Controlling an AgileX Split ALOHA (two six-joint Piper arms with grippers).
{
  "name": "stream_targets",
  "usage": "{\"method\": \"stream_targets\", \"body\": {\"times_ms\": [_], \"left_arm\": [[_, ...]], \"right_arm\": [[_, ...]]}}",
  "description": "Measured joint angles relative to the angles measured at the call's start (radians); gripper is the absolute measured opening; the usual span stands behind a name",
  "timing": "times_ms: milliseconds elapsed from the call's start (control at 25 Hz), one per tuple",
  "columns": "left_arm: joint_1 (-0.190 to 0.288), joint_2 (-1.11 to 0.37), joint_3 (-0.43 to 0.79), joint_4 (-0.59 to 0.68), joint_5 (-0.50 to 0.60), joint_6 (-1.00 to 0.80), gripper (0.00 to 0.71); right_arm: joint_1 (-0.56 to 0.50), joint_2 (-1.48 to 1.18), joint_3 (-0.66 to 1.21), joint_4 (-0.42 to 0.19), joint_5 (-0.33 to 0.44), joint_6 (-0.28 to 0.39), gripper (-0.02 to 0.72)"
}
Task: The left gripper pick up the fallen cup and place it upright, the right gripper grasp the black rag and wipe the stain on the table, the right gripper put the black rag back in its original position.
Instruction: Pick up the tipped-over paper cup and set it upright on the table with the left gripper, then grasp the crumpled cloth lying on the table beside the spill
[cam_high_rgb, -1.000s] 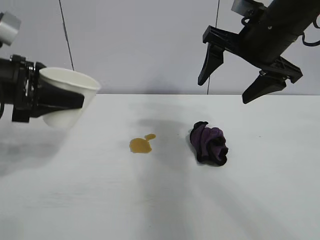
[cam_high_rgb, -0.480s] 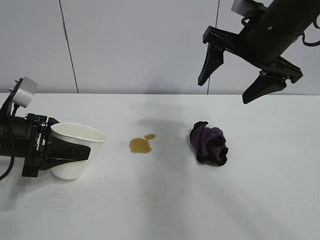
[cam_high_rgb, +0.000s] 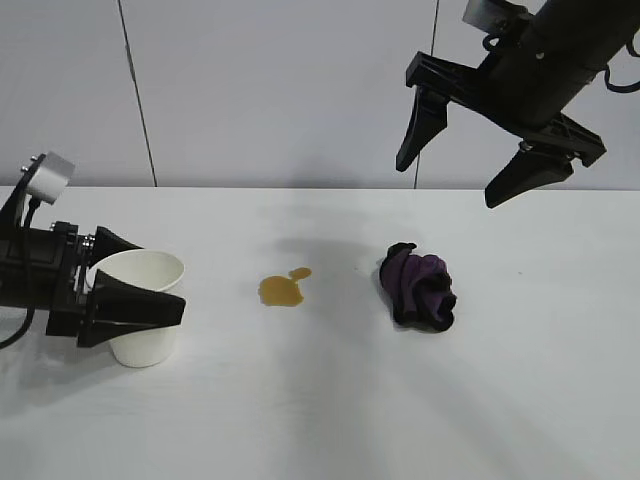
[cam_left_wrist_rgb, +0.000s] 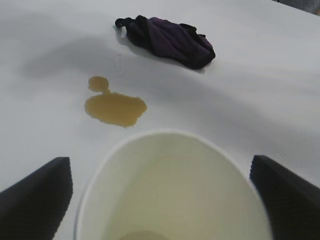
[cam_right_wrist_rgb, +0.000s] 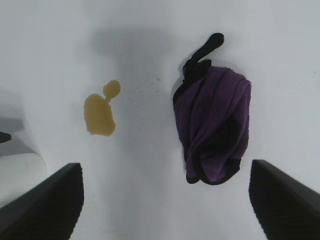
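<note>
Two spread claws, left gripper (cam_high_rgb: 150, 300) flanking upright cup (cam_high_rgb: 140, 325), seemingly released, base hidden, right gripper (cam_high_rgb: 460, 175) aloft.

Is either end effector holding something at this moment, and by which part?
Nothing is held. The left end effector is open around the upright cup, its fingers apart from the wall. The right end effector hangs open above the rag.
</note>
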Motion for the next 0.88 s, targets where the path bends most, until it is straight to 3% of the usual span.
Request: {"method": "stream_targets", "body": {"times_ms": [120, 320, 440, 640, 760, 880], "left_arm": [[0.000, -0.108, 0.000, 0.002, -0.027, -0.133, 0.692], [0.000, -0.330, -0.007, 0.065, -0.325, -0.664, 0.692], [-0.013, -0.429, -0.063, 0.319, -0.429, -1.082, 0.693], [-0.082, -0.467, -0.254, 0.861, -0.397, -1.814, 0.693], [-0.136, -0.456, -0.348, 1.115, -0.362, -2.100, 0.693], [-0.186, -0.436, -0.409, 1.242, -0.337, -2.260, 0.693]], "right_arm": [[0.000, 0.000, 0.000, -0.001, 0.000, 0.000, 0.622], [0.000, 0.000, 0.000, -0.003, 0.001, 0.000, 0.622], [0.000, 0.000, 0.000, -0.003, 0.001, 0.000, 0.622], [0.000, 0.000, 0.000, -0.003, 0.009, 0.000, 0.622], [0.000, 0.000, 0.000, -0.003, 0.025, 0.000, 0.622], [0.000, 0.000, 0.000, -0.038, 0.028, 0.013, 0.622]]}}
